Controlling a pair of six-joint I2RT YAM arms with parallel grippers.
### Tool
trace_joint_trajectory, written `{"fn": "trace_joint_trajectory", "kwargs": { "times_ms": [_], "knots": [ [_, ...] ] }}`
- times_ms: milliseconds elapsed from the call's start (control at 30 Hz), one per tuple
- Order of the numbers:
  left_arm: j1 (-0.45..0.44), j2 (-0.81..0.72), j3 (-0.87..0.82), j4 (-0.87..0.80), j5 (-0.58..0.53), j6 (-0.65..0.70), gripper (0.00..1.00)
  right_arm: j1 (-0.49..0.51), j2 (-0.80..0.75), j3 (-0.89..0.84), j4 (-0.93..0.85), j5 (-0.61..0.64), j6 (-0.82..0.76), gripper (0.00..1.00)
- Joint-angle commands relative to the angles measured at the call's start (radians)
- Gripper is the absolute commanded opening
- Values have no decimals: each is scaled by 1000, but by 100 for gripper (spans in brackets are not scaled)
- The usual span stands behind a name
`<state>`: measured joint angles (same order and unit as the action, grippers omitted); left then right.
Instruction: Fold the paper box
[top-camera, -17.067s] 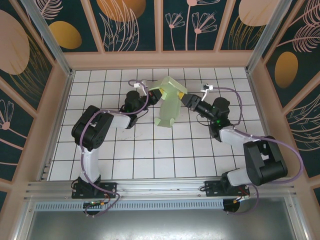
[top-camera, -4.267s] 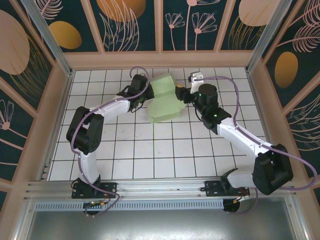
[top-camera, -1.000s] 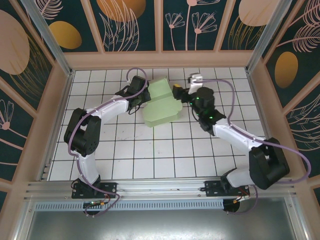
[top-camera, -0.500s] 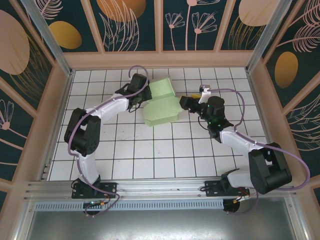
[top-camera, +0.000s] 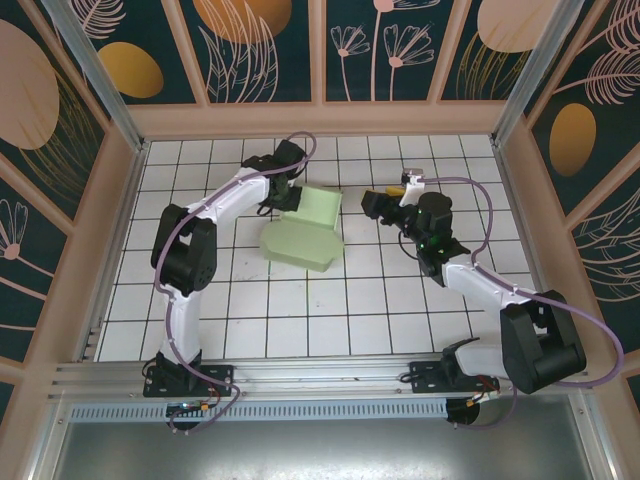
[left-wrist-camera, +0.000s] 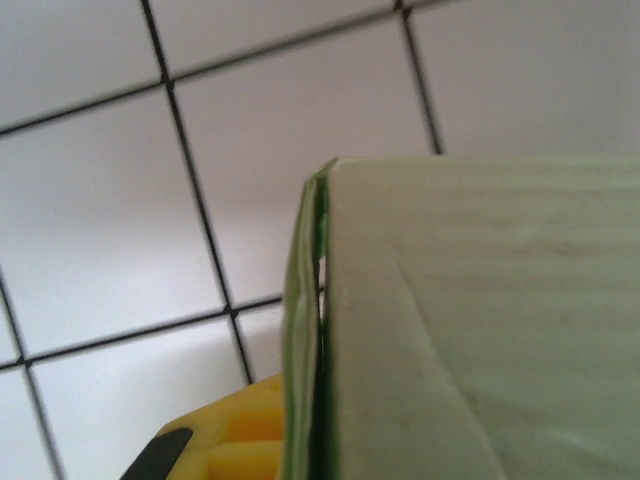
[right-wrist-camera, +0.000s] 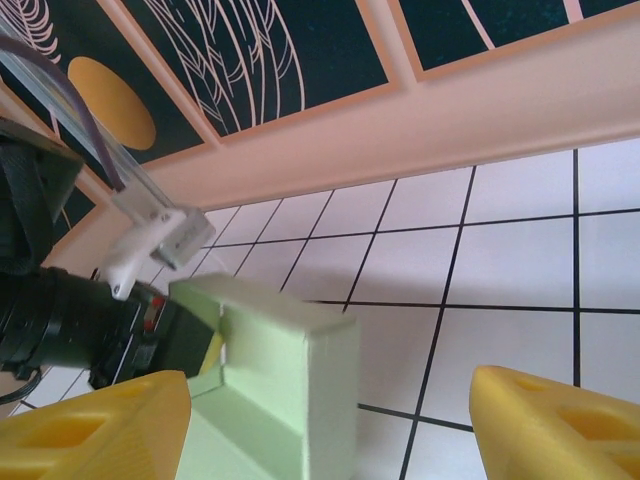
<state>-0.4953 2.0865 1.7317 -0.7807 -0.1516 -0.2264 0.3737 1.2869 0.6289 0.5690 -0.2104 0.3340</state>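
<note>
Between the two sets of jaws, on the white tiled worktop (top-camera: 250, 300), the pale mint-green thin card paper box (top-camera: 303, 232) is seen lying partly folded, its long axis slanting from far right to near left. Its far corner is pinched by the left jaws, closed tight on the card wall. The right jaws are spread wide with nothing held; the box lies apart, to their left. A leftward reach by the right arm is judged to be called for.
</note>
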Motion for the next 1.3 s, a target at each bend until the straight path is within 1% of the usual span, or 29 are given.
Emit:
{"fn": "trace_joint_trajectory", "kwargs": {
  "times_ms": [0,67,100,233,333,400,433,500,533,567,667,733,767,1033,1067,1200,1267],
  "knots": [
    [8,4,33,-192,-64,106,0,-7,-13,5,-1,11,-30,74],
    [8,22,48,-254,-108,113,0,-7,-5,3,2,7,-29,74],
    [8,30,49,-278,-110,121,0,-6,-2,3,5,4,-29,74],
    [8,63,45,-317,-88,164,0,-7,14,2,18,0,-28,74],
    [8,80,39,-325,-36,207,0,-7,24,0,22,4,-30,74],
    [8,93,45,-335,-40,222,0,-6,30,-4,26,5,-27,74],
    [8,101,51,-338,-60,223,0,-6,33,-5,28,5,-25,74],
    [8,114,66,-338,-105,218,5,-7,38,-7,35,3,-23,74],
    [8,119,75,-335,-116,216,9,-7,41,-8,39,3,-21,74],
    [8,126,83,-332,-111,216,19,-7,44,-7,41,2,-21,74],
    [8,145,104,-337,-112,215,40,-7,45,-5,46,1,-22,73],
    [8,154,109,-337,-119,215,45,-8,46,-5,43,0,-27,74],
    [8,158,113,-339,-120,215,47,-7,45,-3,43,1,-30,73],
    [8,211,174,-325,-129,185,47,-8,50,-3,39,-3,-32,74],
    [8,227,192,-331,-133,177,46,-7,53,-2,40,-4,-32,73],
    [5,256,210,-336,-148,156,36,-8,60,2,42,-14,-30,73],
    [3,256,210,-333,-136,159,36,-8,66,5,41,-21,-29,74]
  ]
}}
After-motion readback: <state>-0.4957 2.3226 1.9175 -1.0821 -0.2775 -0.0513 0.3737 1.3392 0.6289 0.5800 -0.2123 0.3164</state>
